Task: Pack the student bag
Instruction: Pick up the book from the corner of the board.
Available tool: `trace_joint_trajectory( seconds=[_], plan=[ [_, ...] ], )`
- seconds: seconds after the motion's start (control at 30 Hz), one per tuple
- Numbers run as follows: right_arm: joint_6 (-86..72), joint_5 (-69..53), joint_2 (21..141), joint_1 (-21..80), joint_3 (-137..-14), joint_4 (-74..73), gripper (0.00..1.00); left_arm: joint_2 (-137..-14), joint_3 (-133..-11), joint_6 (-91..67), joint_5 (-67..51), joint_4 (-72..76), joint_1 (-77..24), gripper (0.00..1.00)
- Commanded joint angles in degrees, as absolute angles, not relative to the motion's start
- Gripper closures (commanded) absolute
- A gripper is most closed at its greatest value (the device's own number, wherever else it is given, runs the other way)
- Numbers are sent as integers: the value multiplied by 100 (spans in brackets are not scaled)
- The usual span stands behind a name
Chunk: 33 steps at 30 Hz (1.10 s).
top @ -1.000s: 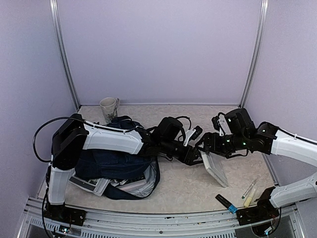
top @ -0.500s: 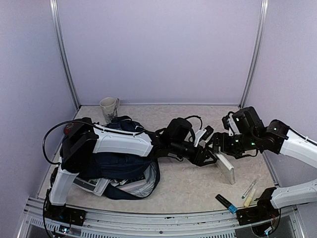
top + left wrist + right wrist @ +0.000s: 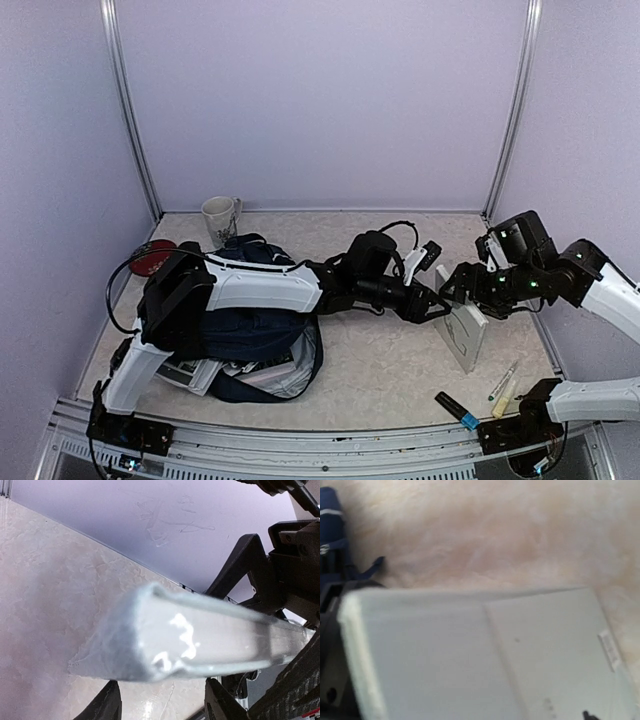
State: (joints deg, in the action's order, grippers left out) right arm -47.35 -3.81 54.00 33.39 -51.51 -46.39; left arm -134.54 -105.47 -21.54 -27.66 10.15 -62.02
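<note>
The left gripper (image 3: 432,306) is part open at a flat translucent case (image 3: 466,338), not yet gripping it. The right gripper (image 3: 463,289) is crowding its top edge; whether it is gripping, I cannot tell. The student bag (image 3: 238,336) is lying well apart, leftward.

Both arms are made of glossy white, rounded plastic shells set between chunky matte black joint housings. The left arm (image 3: 262,288) has a long white cover, a boxy black shoulder block (image 3: 175,300) and a thin black cable (image 3: 112,300) looping out at its side. A second black cable (image 3: 395,228) arches over its wrist motor. The right arm (image 3: 610,290) has the same white shells, with small green lights (image 3: 533,284) on its black housings. The black left gripper (image 3: 436,308) has plain matte black fingers (image 3: 107,706), and a ribbed black surface (image 3: 295,690) shows beside them. The bases (image 3: 130,435) are black.
</note>
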Motion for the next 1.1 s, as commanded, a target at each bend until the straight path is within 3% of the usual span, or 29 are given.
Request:
trace_joint_trajectory(
  seconds=[0.0,0.13,0.63,0.77,0.97,1.03,1.07],
  plan=[
    [-4674,-274,5549,3344,-5239,-5623,19,-13645,-11089,-1944,-2491,1260,-6117,45],
    [-4520,82,5813,3340,-5438,-5921,30,-13622,-11240,-1668,-2273,962,-6104,45],
    [-4252,903,6176,3327,-6197,-6687,100,-12145,-11237,-85,-1705,-1540,-6062,44],
    [-3979,824,6199,3322,-6488,-6508,100,-11162,-11204,381,-1270,-3225,-6069,41],
    [-3260,-141,6460,3322,-6791,-5393,100,-9318,-10260,-313,61,-4724,-6255,39],
    [-3087,-411,6605,3322,-6840,-5057,100,-8773,-9878,-595,566,-5082,-6492,34],
    [-3023,-501,6709,3322,-6872,-4953,100,-8542,-9690,-698,740,-5252,-6634,26]
  ],
)
